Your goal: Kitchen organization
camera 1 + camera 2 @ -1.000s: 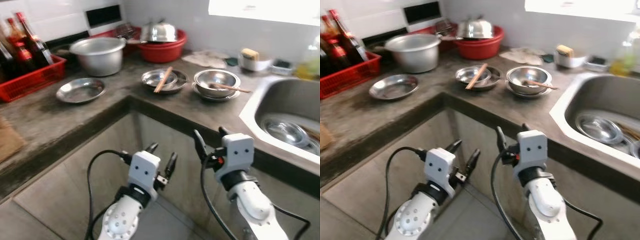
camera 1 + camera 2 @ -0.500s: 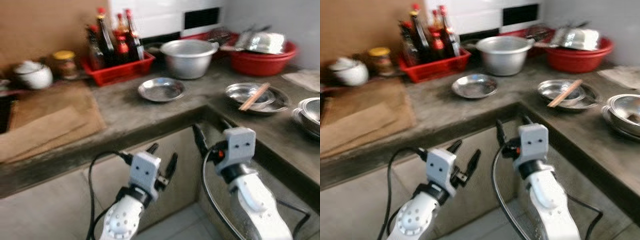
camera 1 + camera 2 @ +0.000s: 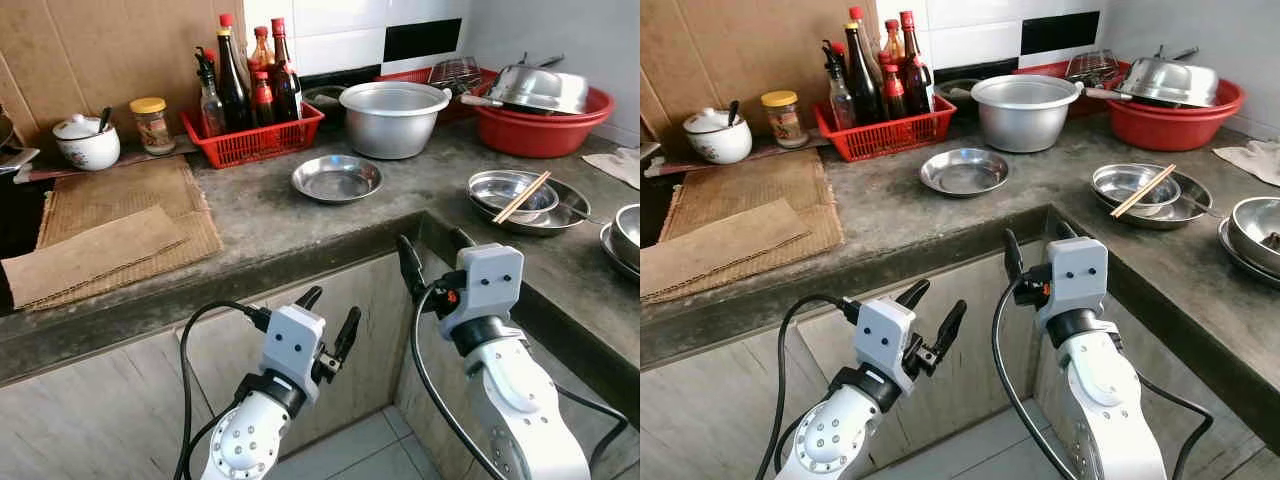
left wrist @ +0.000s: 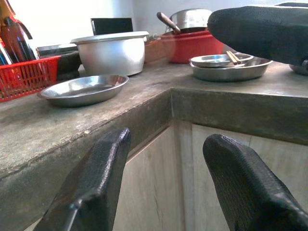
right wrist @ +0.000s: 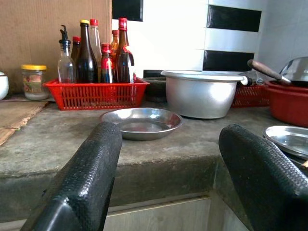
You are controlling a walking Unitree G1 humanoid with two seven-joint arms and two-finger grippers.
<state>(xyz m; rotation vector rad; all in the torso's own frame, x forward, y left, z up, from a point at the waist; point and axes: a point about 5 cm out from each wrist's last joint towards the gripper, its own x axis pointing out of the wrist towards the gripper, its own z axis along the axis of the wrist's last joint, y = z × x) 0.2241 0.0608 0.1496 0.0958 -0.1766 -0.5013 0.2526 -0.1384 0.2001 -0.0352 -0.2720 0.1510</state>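
From the left eye view, an L-shaped grey counter (image 3: pixel 250 215) wraps around the corner in front of the robot. At the far left stand a white lidded pot (image 3: pixel 86 141) and a yellow-capped jar (image 3: pixel 152 123); flattened cardboard (image 3: pixel 95 250) lies on the near left part. A red basket (image 3: pixel 255 135) of sauce bottles (image 3: pixel 235 85) sits at the back, with a large aluminium pot (image 3: pixel 392 118) to its right and a red basin (image 3: pixel 543 122) holding a steel pan further right. A shallow steel plate (image 3: pixel 337 178) lies near the counter's edge in front of the pot. On the right arm of the counter, a steel bowl with chopsticks (image 3: pixel 521 196) across it rests on a plate. The left gripper (image 3: pixel 328 317) is held in front of the counter, higher than its top, fingers spread, holding nothing. The right gripper (image 3: pixel 435 258) is raised to the inner corner of the counter, fingers apart and empty.

The right eye view shows the same layout, with another steel bowl (image 3: pixel 1258 228) at the far right.

In the left wrist view, the two black fingers (image 4: pixel 98 185) stand wide apart in front of the counter's edge, higher than its top, touching nothing; the steel plate, aluminium pot and red basin lie beyond.

In the right wrist view, the fingers (image 5: pixel 84 178) are also wide apart and empty, higher than the counter's top, with the steel plate straight ahead between them.
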